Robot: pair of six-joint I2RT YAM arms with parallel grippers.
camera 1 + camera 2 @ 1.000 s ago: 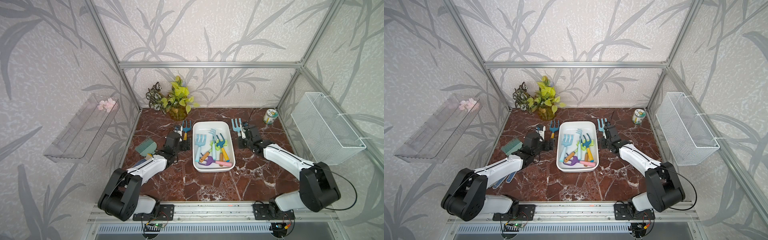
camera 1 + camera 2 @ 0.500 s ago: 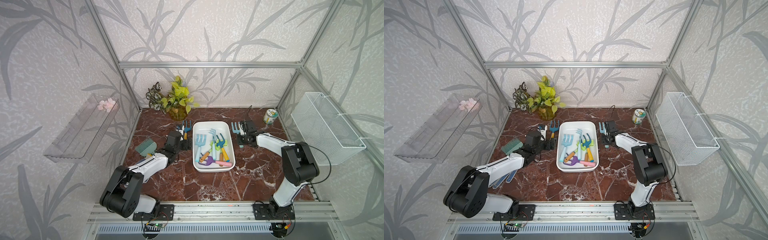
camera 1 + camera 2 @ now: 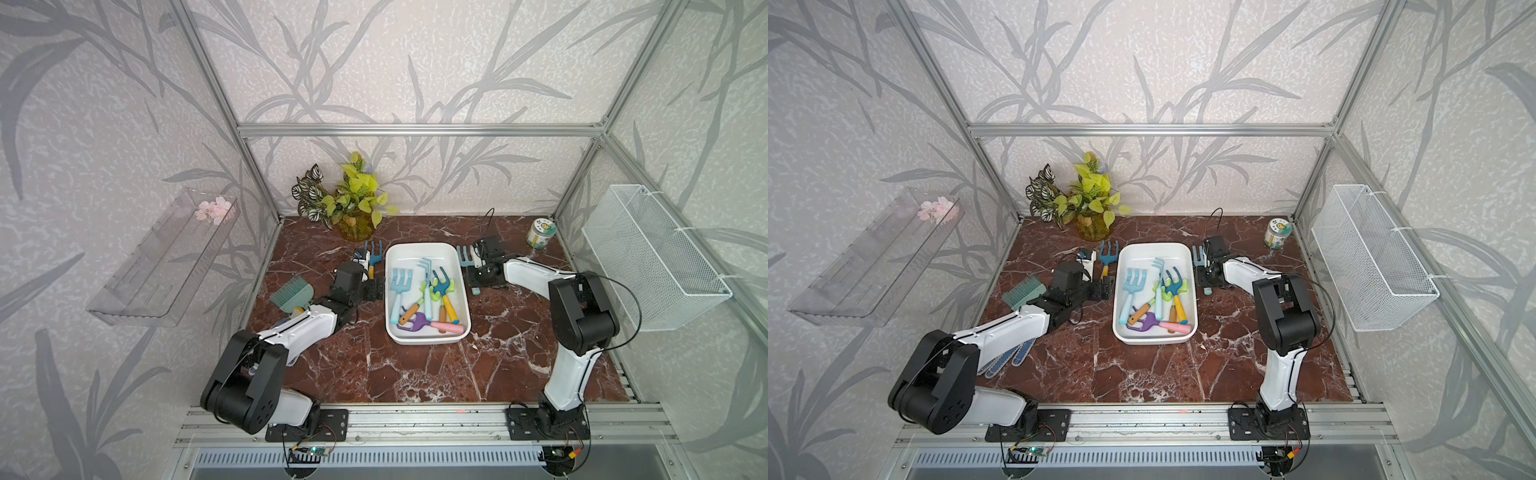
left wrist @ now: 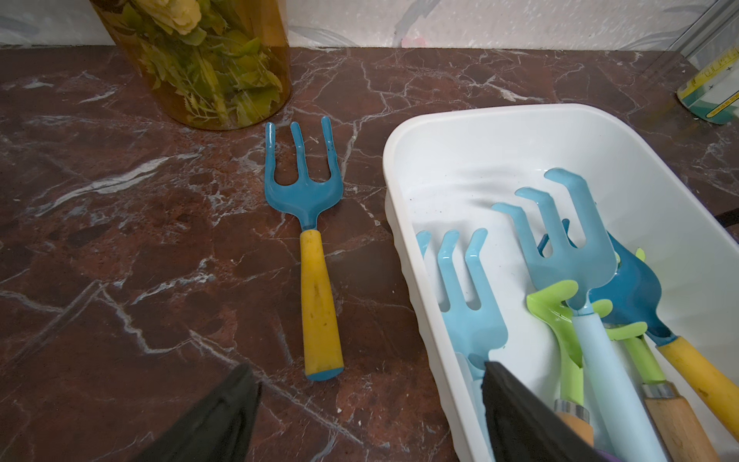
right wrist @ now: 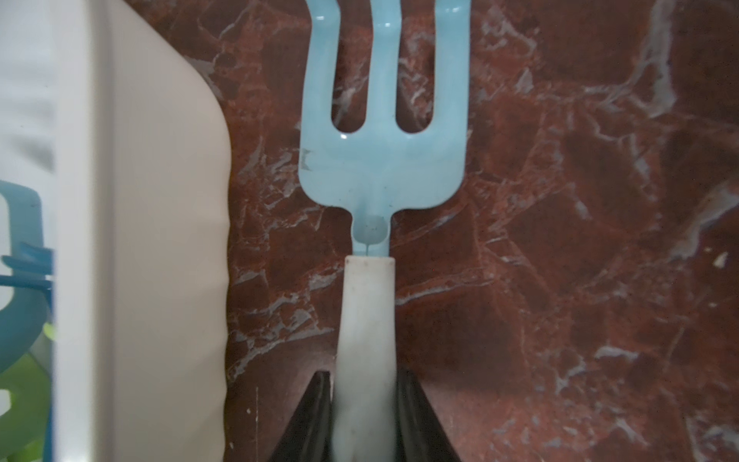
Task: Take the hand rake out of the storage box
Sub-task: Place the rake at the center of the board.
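White storage box (image 3: 415,255) mid-table holding several garden tools, left gripper (image 3: 377,288) at its 9 o'clock with jaws wide apart, right gripper (image 5: 366,384) at 2 o'clock clamped on the pale-blue hand rake (image 5: 384,160), outside the box

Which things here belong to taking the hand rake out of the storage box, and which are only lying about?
Job: storage box; tools inside it; pale blue rake, held by right claw beside the box; open left claw.

Lying about: plant vase; small jar; green brush; dotted glove; wire basket; clear tray.
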